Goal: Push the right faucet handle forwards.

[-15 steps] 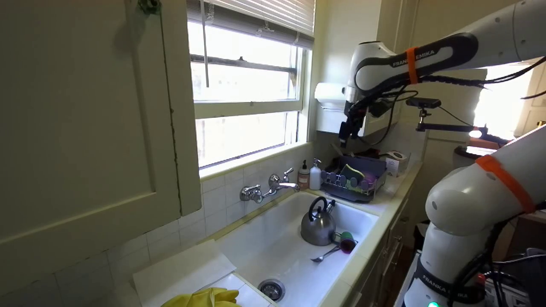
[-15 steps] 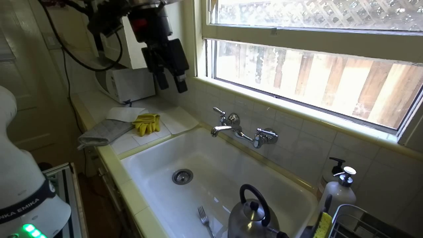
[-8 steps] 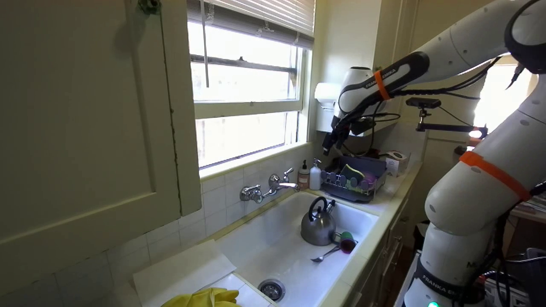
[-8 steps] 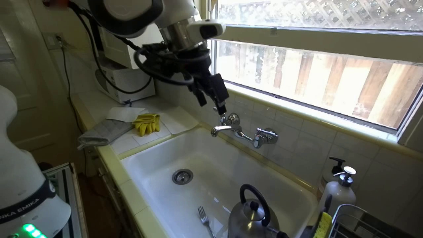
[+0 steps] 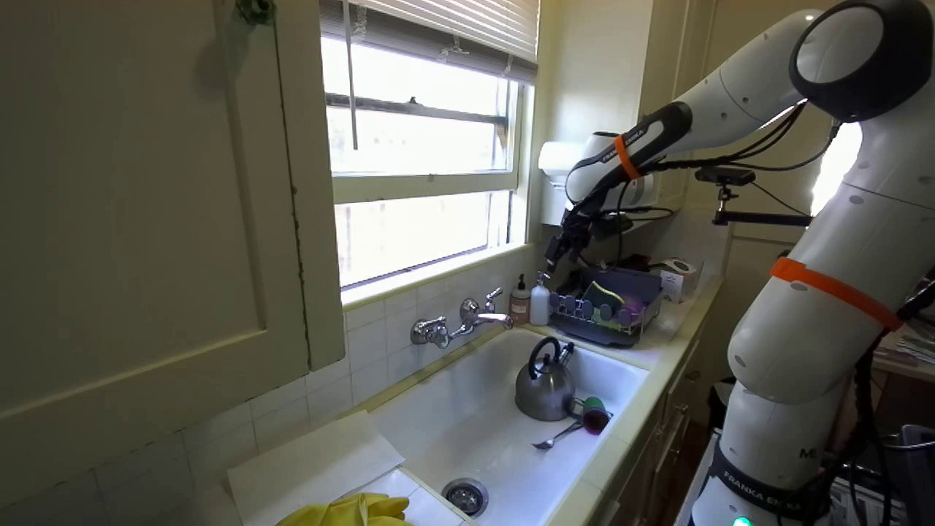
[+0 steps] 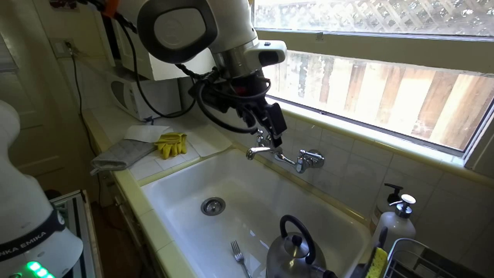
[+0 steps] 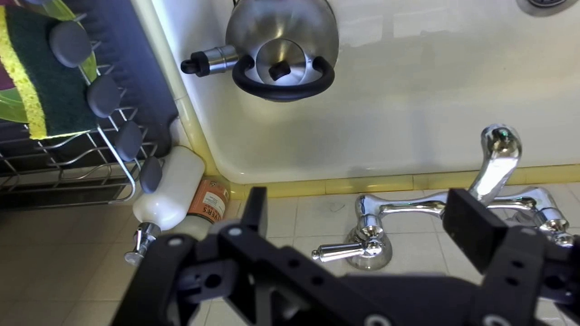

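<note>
higher than the chrome spout (image 7: 496, 167), the pincer (image 7: 358, 203) hangs with jaws wide apart and nothing held, likely because shoving the right faucet handle (image 7: 346, 250), just beside that spout, needs no grasp.

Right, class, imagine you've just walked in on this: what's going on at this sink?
A robot arm holds its gripper, open and empty, near the faucet on the wall. It is meant to push the right faucet handle forwards, but no contact shows yet. In the sink, a kettle stands upright and a fork lies.
</note>
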Robot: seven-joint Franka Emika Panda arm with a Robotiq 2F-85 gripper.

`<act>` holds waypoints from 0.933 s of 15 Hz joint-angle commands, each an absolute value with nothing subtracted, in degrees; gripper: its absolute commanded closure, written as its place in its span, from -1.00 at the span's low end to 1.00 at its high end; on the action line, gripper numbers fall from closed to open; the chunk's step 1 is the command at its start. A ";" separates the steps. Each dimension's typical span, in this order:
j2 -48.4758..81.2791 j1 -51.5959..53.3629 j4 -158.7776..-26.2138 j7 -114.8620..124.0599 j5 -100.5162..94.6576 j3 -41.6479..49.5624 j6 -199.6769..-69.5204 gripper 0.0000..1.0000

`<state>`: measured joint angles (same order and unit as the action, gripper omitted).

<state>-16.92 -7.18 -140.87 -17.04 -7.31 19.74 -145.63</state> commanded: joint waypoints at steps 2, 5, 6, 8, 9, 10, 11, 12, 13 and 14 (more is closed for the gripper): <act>-16.52 -9.50 -141.27 -15.91 -8.07 17.33 -147.52 -1.00; -12.48 -10.88 -139.40 -13.46 -9.46 15.93 -152.66 -1.00; -10.79 -10.86 -138.57 -13.41 -8.94 15.83 -154.77 -1.00; -7.58 -10.86 -136.84 -13.11 -8.05 15.57 -158.43 -1.00; -5.50 -10.59 -135.49 -13.34 -7.25 15.54 -159.35 -1.00; -3.81 -10.69 -134.43 -13.09 -7.25 15.32 -160.69 -1.00; -1.84 -10.22 -132.78 -14.02 -5.88 15.36 -160.48 -1.00; 0.22 -10.53 -131.03 -13.45 -6.16 15.05 -161.00 -1.00; 1.96 -10.62 -129.49 -13.40 -5.84 14.81 -161.06 -1.00; 3.81 -10.63 -127.66 -13.81 -5.11 14.53 -160.65 -1.00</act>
